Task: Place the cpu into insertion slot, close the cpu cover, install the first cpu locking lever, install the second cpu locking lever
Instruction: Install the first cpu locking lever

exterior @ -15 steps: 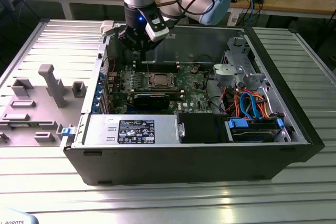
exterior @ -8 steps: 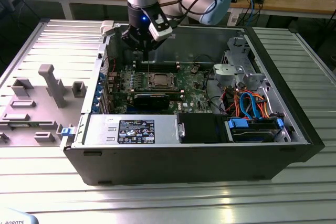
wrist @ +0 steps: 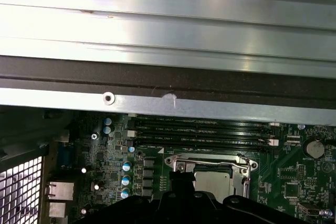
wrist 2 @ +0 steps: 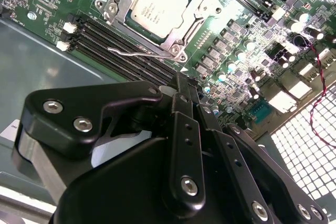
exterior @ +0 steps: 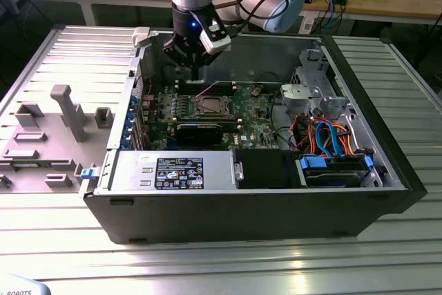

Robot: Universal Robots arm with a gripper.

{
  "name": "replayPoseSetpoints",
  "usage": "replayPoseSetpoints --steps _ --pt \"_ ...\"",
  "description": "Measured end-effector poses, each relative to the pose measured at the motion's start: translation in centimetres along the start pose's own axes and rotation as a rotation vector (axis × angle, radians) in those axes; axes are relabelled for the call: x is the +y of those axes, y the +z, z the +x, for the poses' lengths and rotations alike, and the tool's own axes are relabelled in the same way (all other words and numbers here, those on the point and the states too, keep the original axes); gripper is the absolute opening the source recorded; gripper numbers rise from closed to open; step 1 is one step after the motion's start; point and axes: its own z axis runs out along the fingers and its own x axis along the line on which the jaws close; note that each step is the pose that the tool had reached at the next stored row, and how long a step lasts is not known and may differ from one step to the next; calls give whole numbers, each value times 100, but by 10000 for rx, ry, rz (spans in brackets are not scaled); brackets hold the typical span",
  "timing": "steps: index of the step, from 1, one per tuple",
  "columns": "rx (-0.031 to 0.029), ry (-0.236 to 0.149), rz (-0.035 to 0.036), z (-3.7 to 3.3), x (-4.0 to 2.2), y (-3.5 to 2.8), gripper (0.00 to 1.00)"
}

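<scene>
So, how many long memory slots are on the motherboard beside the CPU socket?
4 memory slots, side by side in the first wrist view: the first nearest the case rim, then the second, third, and the fourth nearest the insertion slot. More lie on the socket's other side, out of that view.

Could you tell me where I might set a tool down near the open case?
The ribbed table is bare on the camera's side of the case and at the exterior view's right. At that view's left a grey fixture takes the room; inside, motherboard and cables crowd it.
</scene>
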Motion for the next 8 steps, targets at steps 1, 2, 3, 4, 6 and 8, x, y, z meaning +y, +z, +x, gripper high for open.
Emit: replayPoseSetpoints --steps 1,2,3,4,6,8 --pt "0 0 0 0 0 0 11" --pt "0 0 0 0 0 0 11" --pt "0 0 0 0 0 0 11" --pt "0 1 0 1 0 0 11" --pt "1 2 0 0 -1 0 11" --pt "-1 35 0 -22 -3 5 11"
